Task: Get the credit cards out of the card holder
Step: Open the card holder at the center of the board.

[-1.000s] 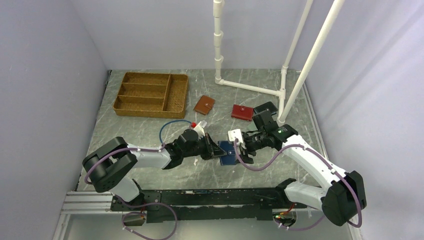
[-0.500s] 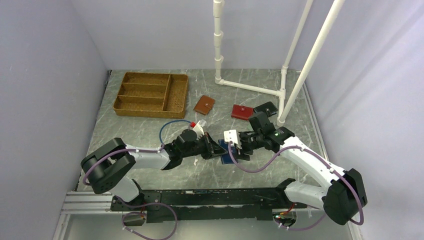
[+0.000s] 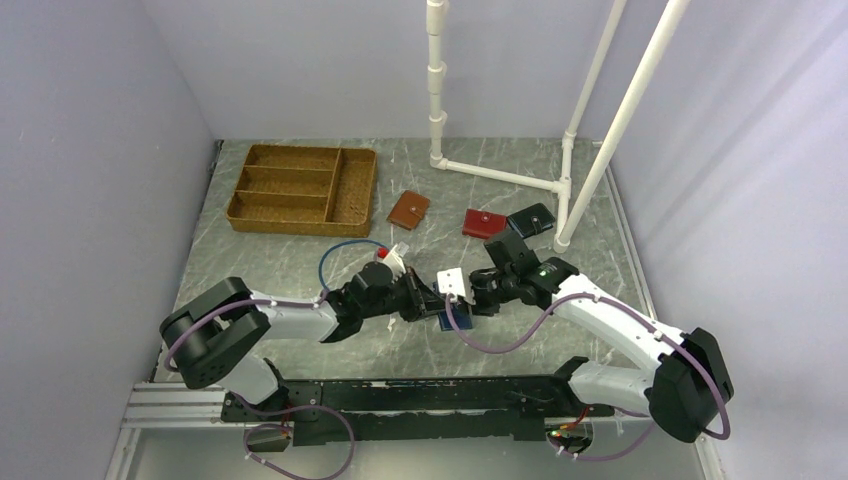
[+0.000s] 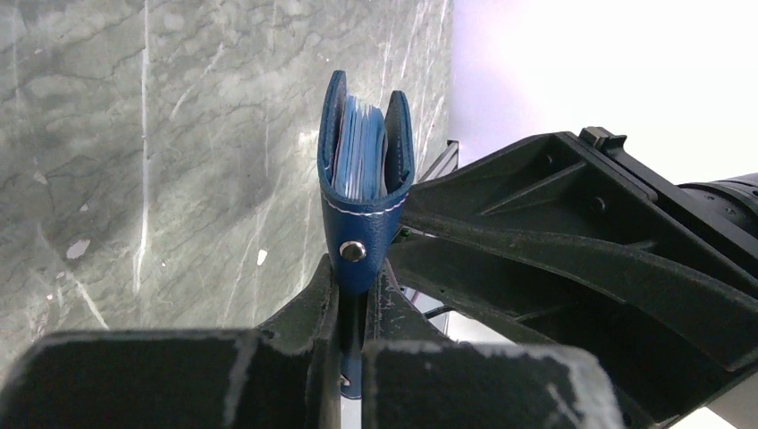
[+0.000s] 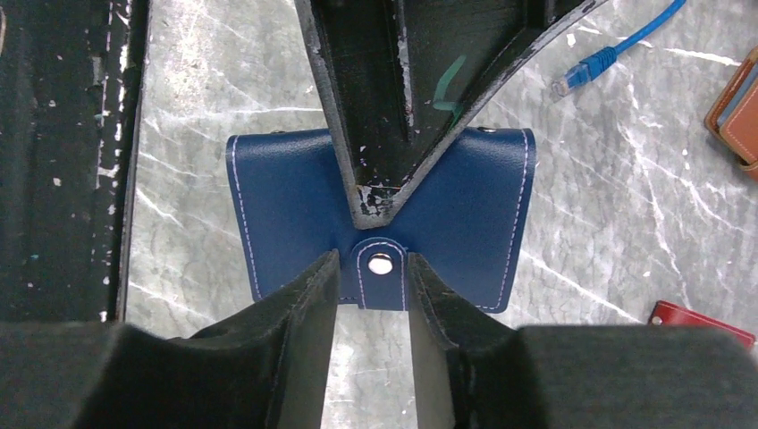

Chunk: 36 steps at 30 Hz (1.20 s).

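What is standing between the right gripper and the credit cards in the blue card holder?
The card holder itself: it is folded around the credit cards, and its navy cover faces the right gripper, whose open fingers straddle the snap tab. The left gripper clamps the card holder.

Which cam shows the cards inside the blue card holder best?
Left wrist: the credit cards show edge-on as a pale stack between the flaps of the card holder, which the left pincer grips. Right wrist shows only the holder's outer face. Top external shows a navy sliver and no cards.
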Each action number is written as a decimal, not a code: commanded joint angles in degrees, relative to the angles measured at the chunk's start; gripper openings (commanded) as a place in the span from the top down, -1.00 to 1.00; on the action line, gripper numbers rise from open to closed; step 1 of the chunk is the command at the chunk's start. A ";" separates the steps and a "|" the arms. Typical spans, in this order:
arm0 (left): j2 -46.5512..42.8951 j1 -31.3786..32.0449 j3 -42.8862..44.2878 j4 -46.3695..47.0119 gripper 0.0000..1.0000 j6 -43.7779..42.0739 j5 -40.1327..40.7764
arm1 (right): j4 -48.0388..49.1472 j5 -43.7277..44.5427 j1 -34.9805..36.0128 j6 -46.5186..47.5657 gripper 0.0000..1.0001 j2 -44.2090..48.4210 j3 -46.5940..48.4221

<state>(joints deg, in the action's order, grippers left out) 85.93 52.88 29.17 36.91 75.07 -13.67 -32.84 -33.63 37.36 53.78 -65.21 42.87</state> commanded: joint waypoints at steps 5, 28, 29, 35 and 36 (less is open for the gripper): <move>-5.46 0.79 0.73 7.66 1.00 2.57 -1.01 | 2.97 4.59 2.16 -0.15 0.48 -1.27 -0.71; -12.68 0.65 -2.58 -3.60 1.00 -12.41 3.70 | -6.46 2.90 -0.12 4.95 0.79 -1.70 1.43; -12.71 0.68 -2.93 -1.79 1.00 -14.42 2.64 | -6.77 2.35 -0.24 5.06 0.70 -1.74 1.42; -12.23 0.65 -5.13 4.79 1.00 -23.32 -2.98 | -9.98 -2.76 -2.09 5.73 0.10 -2.76 2.86; -12.34 0.68 -5.11 5.03 1.00 -24.77 -3.85 | -10.61 -4.23 -2.89 5.72 0.03 -2.61 3.23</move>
<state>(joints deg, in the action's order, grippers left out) 75.00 53.34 24.56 34.94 58.48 -13.52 -39.31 -32.64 36.40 58.30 -67.75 43.44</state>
